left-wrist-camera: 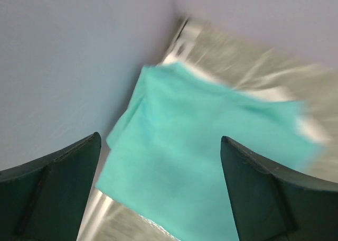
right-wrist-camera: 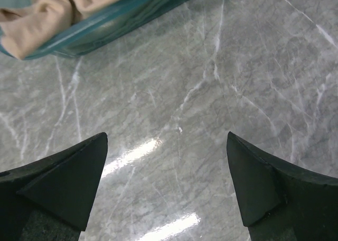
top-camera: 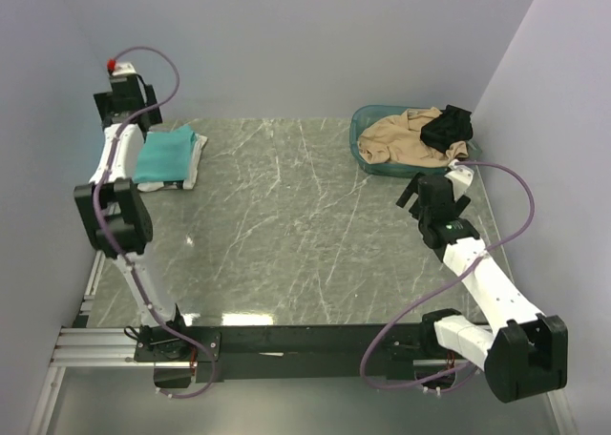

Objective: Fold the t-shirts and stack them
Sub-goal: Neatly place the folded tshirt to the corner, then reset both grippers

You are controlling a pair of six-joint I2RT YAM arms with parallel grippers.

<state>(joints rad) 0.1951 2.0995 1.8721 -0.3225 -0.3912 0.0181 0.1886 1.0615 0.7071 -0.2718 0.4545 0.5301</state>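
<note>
A folded teal t-shirt (top-camera: 167, 155) lies at the far left of the table on top of a folded white t-shirt, whose edge (top-camera: 193, 173) shows along the right and near sides. In the left wrist view the teal t-shirt (left-wrist-camera: 211, 156) fills the middle, with white cloth (left-wrist-camera: 309, 127) showing beyond it; this view is blurred. My left gripper (top-camera: 132, 109) (left-wrist-camera: 161, 139) is open and empty, held above the stack near the left wall. My right gripper (top-camera: 416, 195) (right-wrist-camera: 167, 136) is open and empty above bare table, just in front of the basket.
A teal basket (top-camera: 366, 155) at the far right holds a tan garment (top-camera: 406, 137) and a small black garment (top-camera: 449, 125). The basket (right-wrist-camera: 121, 19) and tan garment (right-wrist-camera: 47, 8) also show in the right wrist view. Walls stand close at left, back and right.
</note>
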